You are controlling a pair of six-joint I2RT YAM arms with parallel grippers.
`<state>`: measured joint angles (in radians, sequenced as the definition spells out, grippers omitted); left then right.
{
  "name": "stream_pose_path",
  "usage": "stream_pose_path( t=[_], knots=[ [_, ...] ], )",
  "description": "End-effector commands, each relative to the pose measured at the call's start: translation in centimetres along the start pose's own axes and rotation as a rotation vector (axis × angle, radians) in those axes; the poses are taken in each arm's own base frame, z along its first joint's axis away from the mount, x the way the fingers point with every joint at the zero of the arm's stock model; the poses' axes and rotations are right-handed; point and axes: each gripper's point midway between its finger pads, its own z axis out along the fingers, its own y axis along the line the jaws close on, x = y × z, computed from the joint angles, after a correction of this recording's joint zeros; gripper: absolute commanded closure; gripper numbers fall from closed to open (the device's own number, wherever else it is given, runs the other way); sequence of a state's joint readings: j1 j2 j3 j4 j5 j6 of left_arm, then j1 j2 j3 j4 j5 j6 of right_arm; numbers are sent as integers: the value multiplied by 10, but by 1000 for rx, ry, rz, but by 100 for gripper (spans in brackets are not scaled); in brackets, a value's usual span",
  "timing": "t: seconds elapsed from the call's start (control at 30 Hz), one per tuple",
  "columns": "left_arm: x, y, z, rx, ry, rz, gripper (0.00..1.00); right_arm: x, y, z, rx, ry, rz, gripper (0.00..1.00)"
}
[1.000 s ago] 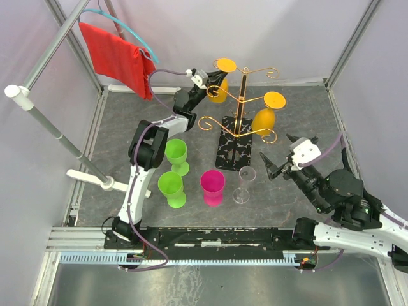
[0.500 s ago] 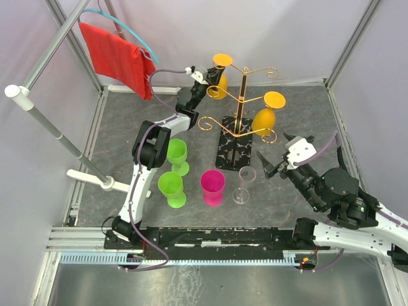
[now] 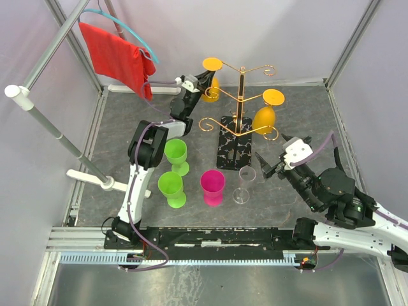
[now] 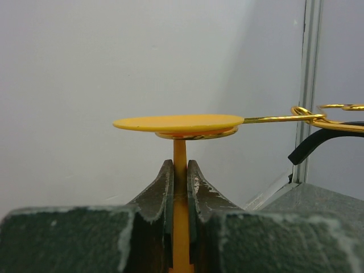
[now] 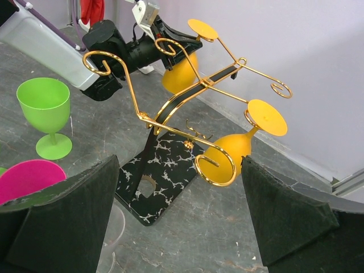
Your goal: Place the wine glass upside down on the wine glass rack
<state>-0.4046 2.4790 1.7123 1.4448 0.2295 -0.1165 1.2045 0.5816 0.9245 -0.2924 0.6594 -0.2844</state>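
- I find no word, number, brand or sign that I can read in any of my views.
- The black base of the wine glass rack (image 5: 154,173) carries only white veining, no lettering.
- The white housing (image 3: 298,152) on my right wrist is too small to show any print.

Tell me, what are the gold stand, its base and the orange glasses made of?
The wine glass rack looks like thin metal wire, shiny gold: fine curls that glint. Its base looks like black white-veined marble, perhaps imitation. The orange wine glasses seem opaque plastic, matte, without glassy reflections.
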Motion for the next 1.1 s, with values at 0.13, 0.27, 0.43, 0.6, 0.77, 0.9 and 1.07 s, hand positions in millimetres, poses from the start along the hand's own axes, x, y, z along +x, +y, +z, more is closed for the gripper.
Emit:
stream_pose_path(
  t=[0.13, 0.27, 0.43, 0.6, 0.77, 0.9, 1.07],
  knots=[
    [-50, -21, 7, 120, -89, 56, 97, -7, -5, 0, 27, -31, 29, 4],
    [-44, -36, 11, 159, -66, 68, 95, -5, -4, 0, 28, -27, 27, 3],
    [-38, -42, 16, 175, -59, 41, 61, -3, -4, 2, 37, -14, 24, 2],
    [-37, -34, 11, 130, -47, 49, 25, -2, -4, 3, 43, -7, 31, 1],
    [-48, -12, 1, 52, -63, 46, 13, -2, -5, 2, 47, -8, 47, 1],
    [-52, 9, -12, 4, -57, 39, 13, -2, -4, 2, 47, -8, 54, 1],
    [-87, 36, -21, -69, -109, 28, 12, -3, -5, 4, 56, 0, 63, 1]
  ],
)
